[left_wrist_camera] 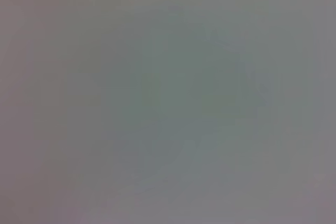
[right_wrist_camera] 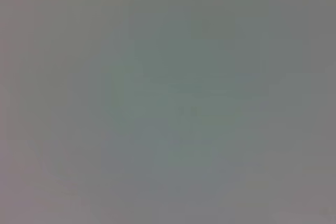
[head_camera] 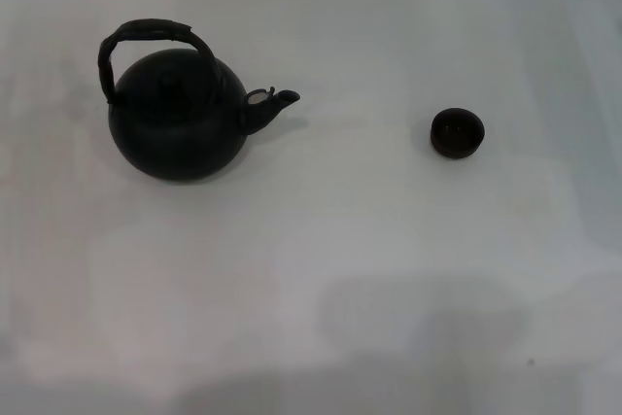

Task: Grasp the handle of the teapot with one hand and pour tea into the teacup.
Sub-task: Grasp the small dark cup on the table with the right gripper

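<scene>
Black teapot [head_camera: 178, 119] upright, left | teacup [head_camera: 457, 133] well apart, right | claws unseen, state unknown

The head camera looks forward and steeply down onto a white table [head_camera: 311, 269]. It sits far enough back to frame a broad stretch of the surface, with the teapot [head_camera: 178, 116] on the robot's left side and the teacup [head_camera: 457, 133] on its right, well apart. The table's far edge lies near the top border of this view. Neither arm enters the frame.

The left wrist camera returns a uniform grey field with no edge or object to fix its facing or range. The right wrist camera returns the same featureless grey field.

No feature can be matched between the head view and either wrist view, so any shared area cannot be told.
</scene>
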